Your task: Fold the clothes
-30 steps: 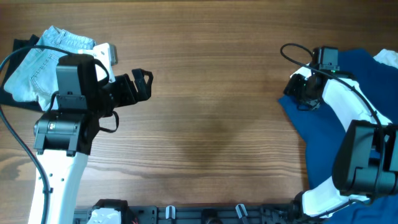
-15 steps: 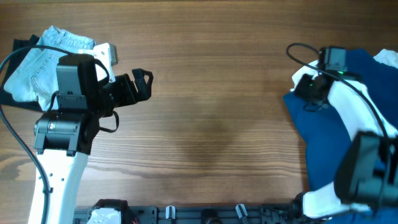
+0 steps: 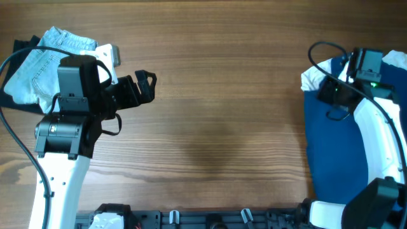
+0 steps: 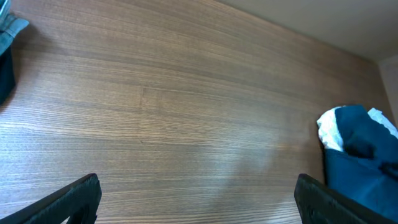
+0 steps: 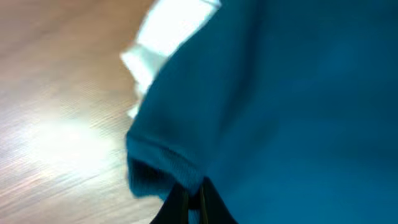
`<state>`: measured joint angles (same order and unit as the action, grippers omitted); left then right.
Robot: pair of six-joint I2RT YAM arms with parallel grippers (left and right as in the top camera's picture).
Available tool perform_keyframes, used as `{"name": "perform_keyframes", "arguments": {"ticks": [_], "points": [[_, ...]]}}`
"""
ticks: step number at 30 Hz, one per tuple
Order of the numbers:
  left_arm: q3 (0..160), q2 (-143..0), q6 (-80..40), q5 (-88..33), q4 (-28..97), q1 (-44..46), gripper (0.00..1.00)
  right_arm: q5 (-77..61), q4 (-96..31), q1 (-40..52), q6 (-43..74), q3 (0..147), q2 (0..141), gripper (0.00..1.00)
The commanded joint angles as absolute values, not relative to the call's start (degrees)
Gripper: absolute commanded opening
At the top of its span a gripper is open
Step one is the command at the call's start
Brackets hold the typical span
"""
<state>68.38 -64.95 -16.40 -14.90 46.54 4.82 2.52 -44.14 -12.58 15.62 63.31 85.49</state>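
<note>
— where's the shirt right now?

— the dark blue shirt [image 3: 331, 146] lies along the right edge of the table [image 3: 216, 95], running from the far side down toward the near edge, partly under my right arm. in my left wrist view it shows as a blue mound [image 4: 354, 155] far off to the right.

— and your right gripper?

— my right gripper [image 3: 331, 95] is at the shirt's far left corner. its fingertips [image 5: 189, 202] are pressed together on a stitched hem of the blue cloth [image 5: 280, 93], so it is holding the shirt by that edge. that view is blurred, so i can't tell you how much cloth is pinched.

— what's the pale patch beside it?

— a white cloth [image 3: 315, 75] touching the shirt's far left corner, just beyond my fingers. it shows in my right wrist view [image 5: 168, 37] and from my left wrist [image 4: 329, 134] too. whether it's a separate piece or part of the shirt, i can't tell.

— left side?

— my left gripper [image 3: 145, 83] is spread wide and points toward the middle of the table, well apart from the shirt. from its own camera the two fingers [image 4: 74, 196] sit at either side of the frame with wood showing between them. behind that arm, at the far left, lies light denim [image 3: 38, 63] on a black cloth [image 3: 19, 48].
</note>
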Motion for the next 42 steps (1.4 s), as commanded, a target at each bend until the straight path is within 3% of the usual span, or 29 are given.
{"name": "perform_keyframes", "arguments": {"ticks": [1,3,7,15,18,24,28,31,38,40,42], "points": [[69.3,-65.3,-15.4,-15.0,45.7,5.0,1.00,3.4,-41.4,-12.8,15.9,65.5,84.9,0.04],[69.3,-65.3,-15.4,-15.0,44.9,5.0,1.00,-7.5,-35.9,-12.8,4.2,68.7,81.9,0.04],[69.3,-65.3,-15.5,-15.0,44.6,5.0,1.00,-8.7,-29.1,-12.8,2.1,70.7,77.8,0.04],[69.3,-65.3,-15.4,-15.0,44.6,5.0,1.00,-13.0,-37.2,-12.8,2.8,70.7,80.9,0.04],[69.3,-65.3,-15.5,-15.0,44.6,5.0,1.00,-23.0,-38.2,-12.8,-1.5,70.7,81.1,0.04],[69.3,-65.3,-15.4,-15.0,44.6,5.0,1.00,-24.1,-27.7,-12.8,17.4,71.9,81.1,0.04],[70.1,-63.6,-15.4,-13.5,43.9,4.7,1.00,-37.6,-14.3,-11.8,32.6,75.5,81.1,0.04],[73.0,-60.6,-15.5,-11.4,44.0,2.6,1.00,-42.4,-7.6,-2.8,39.3,83.3,81.1,0.04],[76.8,-53.6,-15.4,-2.9,44.0,-3.0,1.00,-34.2,-11.6,33.5,31.4,86.5,84.9,0.05],[76.9,-51.6,-15.4,-1.3,44.0,-4.3,1.00,-34.0,-14.3,41.4,26.9,86.5,89.0,0.53],[76.9,-50.2,-15.4,-1.1,44.0,-4.8,1.00,-31.0,-18.3,43.6,23.1,86.5,91.9,0.84]]}}
